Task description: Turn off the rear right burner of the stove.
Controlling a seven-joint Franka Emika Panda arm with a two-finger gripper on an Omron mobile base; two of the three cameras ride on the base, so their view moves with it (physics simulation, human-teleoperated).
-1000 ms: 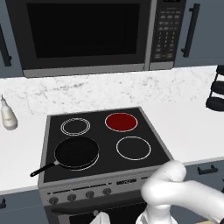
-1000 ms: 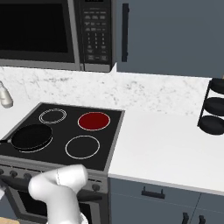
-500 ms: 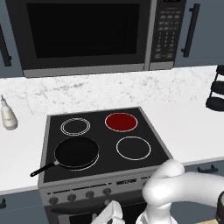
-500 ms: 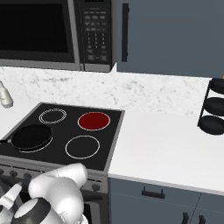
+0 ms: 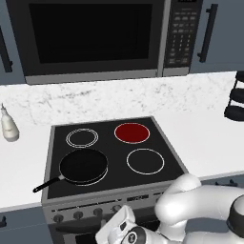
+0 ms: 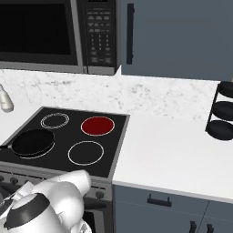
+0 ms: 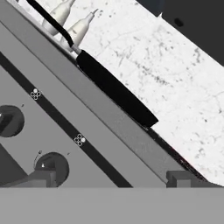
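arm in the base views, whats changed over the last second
The arm has risen in front of the stove, bringing the gripper up to the knob panel; nothing grasped yet. The rear right burner stays red, and the pan has not moved.

A black frying pan (image 5: 84, 166) sits below a microwave (image 5: 95, 38), a white bottle (image 5: 8, 125) left on the counter (image 6: 173, 150).
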